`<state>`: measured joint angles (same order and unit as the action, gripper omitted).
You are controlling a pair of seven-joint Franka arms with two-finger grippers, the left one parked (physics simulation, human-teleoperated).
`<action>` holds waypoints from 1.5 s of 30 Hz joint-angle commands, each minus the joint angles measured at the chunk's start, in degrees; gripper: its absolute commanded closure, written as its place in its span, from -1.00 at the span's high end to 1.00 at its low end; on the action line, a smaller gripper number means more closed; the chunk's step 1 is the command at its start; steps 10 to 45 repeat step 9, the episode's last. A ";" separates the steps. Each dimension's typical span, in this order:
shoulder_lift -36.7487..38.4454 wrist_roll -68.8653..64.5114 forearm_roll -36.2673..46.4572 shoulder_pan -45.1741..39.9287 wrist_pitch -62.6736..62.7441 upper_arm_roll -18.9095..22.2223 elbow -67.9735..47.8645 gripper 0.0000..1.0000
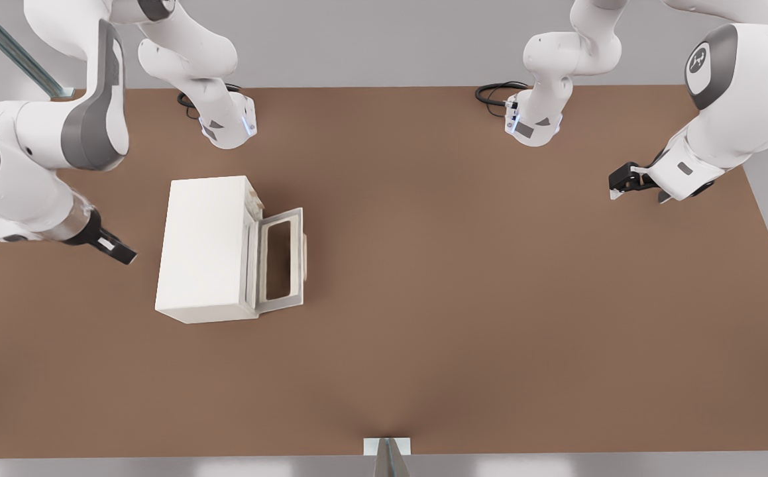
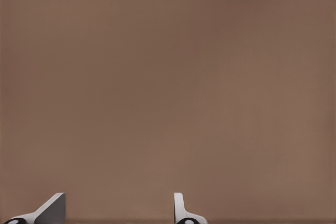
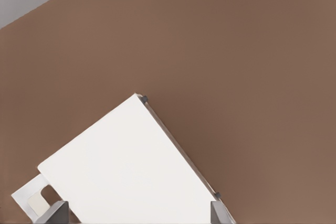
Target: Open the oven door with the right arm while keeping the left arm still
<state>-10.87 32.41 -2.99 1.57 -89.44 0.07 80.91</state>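
Front view: a matte brown desk point(image 1: 463, 298), flat and uniform, carries one appliance.
Oven point(image 1: 205, 248): a smooth cream-white box with plain faces and sharp edges, on the front view's left part of the desk; its long axis runs from the far edge toward the near edge.
Oven door point(image 1: 282, 257): a cream rectangular frame around a large window opening, swung down and outward toward the front view's right, hinged along the box's lower edge, lying nearly flat; its long side runs parallel to the box's front face.
Right arm point(image 1: 32, 172): glossy white rounded links with grey pads, at the front view's left.
Gripper point(image 1: 117, 250): black, hanging off the oven's left side, clear of the box; its fingertips point(image 3: 58, 212) stand wide apart with nothing between them, the oven's white top below them in the right wrist view.
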 commanded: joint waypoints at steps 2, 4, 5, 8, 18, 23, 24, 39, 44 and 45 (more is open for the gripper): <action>-1.00 -32.76 0.53 0.63 -2.49 0.20 -1.81 1.00; -1.00 -32.76 0.36 0.63 -2.49 0.20 -1.81 1.00; -1.00 -32.76 0.27 0.63 -2.49 0.20 -1.81 1.00; -1.17 -32.76 0.18 0.63 -2.58 0.20 -1.81 1.00; -1.17 -32.76 0.18 0.63 -2.49 0.20 -1.81 1.00; -1.17 -32.76 0.18 0.63 -2.49 0.20 -1.81 1.00; -1.17 -32.76 0.18 0.63 -2.49 0.20 -1.81 1.00; -1.17 -32.76 0.18 0.63 -2.49 0.20 -1.81 1.00; -1.17 -32.76 0.18 0.63 -2.49 0.20 -1.81 1.00; -1.17 -32.76 0.18 0.63 -2.49 0.20 -1.81 1.00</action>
